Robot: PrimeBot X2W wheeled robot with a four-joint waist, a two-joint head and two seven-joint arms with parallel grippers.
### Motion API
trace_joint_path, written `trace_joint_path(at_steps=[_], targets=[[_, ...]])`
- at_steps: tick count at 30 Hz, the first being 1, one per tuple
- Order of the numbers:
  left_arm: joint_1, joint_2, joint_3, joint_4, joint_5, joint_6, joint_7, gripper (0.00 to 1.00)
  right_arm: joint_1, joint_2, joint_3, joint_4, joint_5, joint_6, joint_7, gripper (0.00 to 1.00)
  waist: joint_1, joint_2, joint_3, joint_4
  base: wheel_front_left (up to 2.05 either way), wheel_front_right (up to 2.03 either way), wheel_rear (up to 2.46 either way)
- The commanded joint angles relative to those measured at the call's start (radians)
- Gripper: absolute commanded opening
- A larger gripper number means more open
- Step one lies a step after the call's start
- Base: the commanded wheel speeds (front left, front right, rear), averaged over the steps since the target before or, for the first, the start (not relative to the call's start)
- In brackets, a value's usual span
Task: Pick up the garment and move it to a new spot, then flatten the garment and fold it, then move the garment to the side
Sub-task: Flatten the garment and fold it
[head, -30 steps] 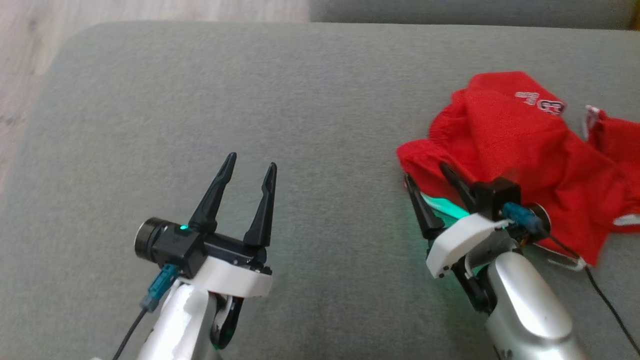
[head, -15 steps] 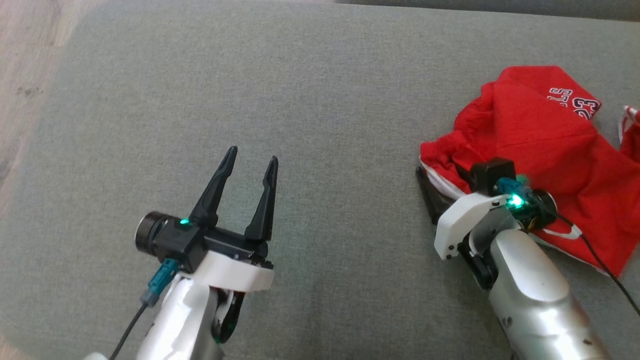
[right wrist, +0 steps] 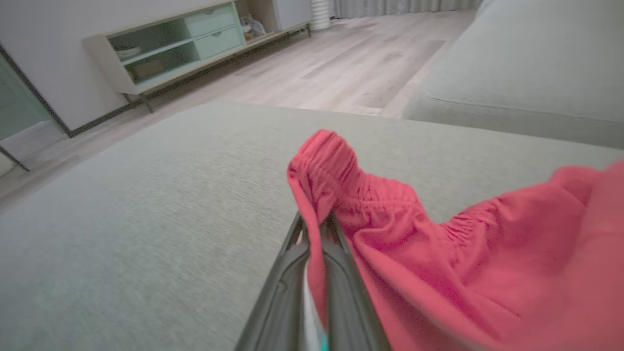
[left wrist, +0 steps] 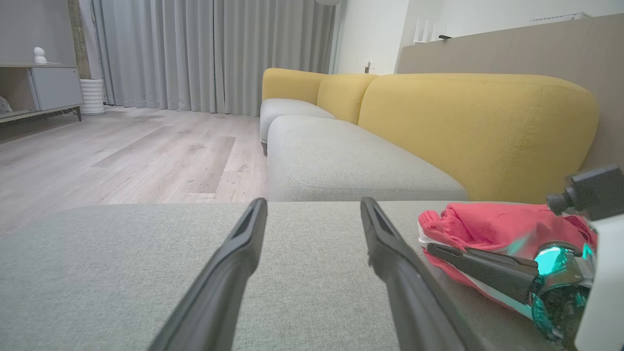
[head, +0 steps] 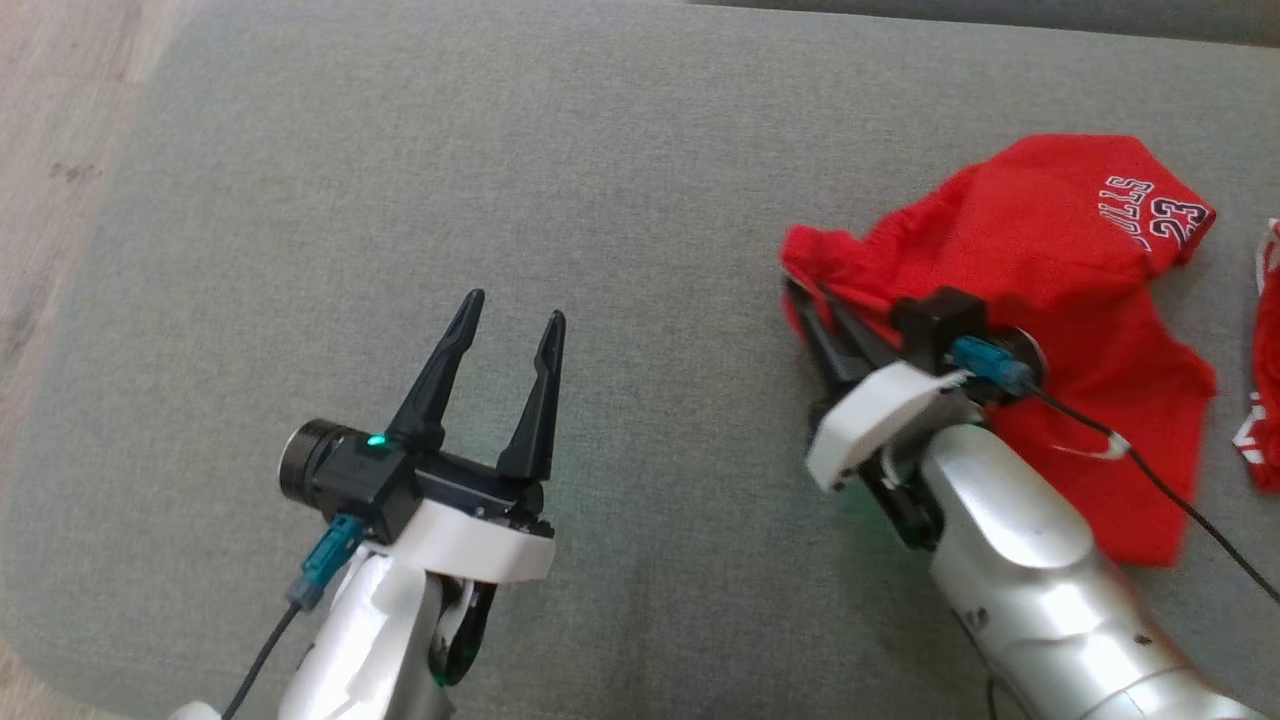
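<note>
- The right hand (head: 795,290) is clamped tight on the red garment (head: 1060,250). The gathered elastic waistband (right wrist: 336,165) is pinched between the two dark fingers (right wrist: 343,292) and stands up above their tips.
- The garment is spread out crumpled on the grey seat cushion (head: 400,200), toward its right side, and it is gripped at its left end.
- White lettering and a number 23 (head: 1170,215) are shown on the far fold.
- In the head view, part of the cloth is covered by the right arm's silver forearm (head: 1030,580), and a black cable (head: 1180,500) is draped across the lower fold.
- A second red piece (head: 1268,400) with white trim is caught at the right edge, just apart from the garment. What it is cannot be told.
- The left hand (head: 514,305) is held wide open over the cushion with nothing between its fingers. It is kept well apart from the garment, with bare grey fabric between them.
- From the left wrist, a yellow sofa back (left wrist: 477,122) is seen behind the garment, with another grey seat (left wrist: 341,161) running on beyond.
- Pale wooden floor (head: 60,120) is glimpsed past the cushion's left edge. Grey curtains (left wrist: 195,48) and a low cabinet (right wrist: 185,44) are picked out farther off.
</note>
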Motion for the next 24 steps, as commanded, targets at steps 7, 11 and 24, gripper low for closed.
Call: trace_joint_path(at_steps=[7,11,24], targets=[[-0.047,0.002,0.018,-0.027,-0.011,0.001,-0.004,1.00,-0.066,0.016,0.215,-0.081,0.104,-0.001,-0.028,0.00,-0.0001,0.0000,0.000,0.031,0.00,0.00,0.00],[-0.045,0.002,0.016,-0.025,-0.014,0.002,-0.004,1.00,-0.078,0.016,0.342,-0.108,0.162,-0.001,-0.019,0.00,-0.0001,0.0000,-0.004,0.050,0.00,0.00,0.00],[-0.023,0.002,0.021,-0.012,-0.013,0.012,-0.004,1.00,-0.089,0.016,0.527,-0.099,0.273,-0.001,0.020,1.00,-0.0001,0.0000,-0.046,0.048,0.00,0.00,0.00]])
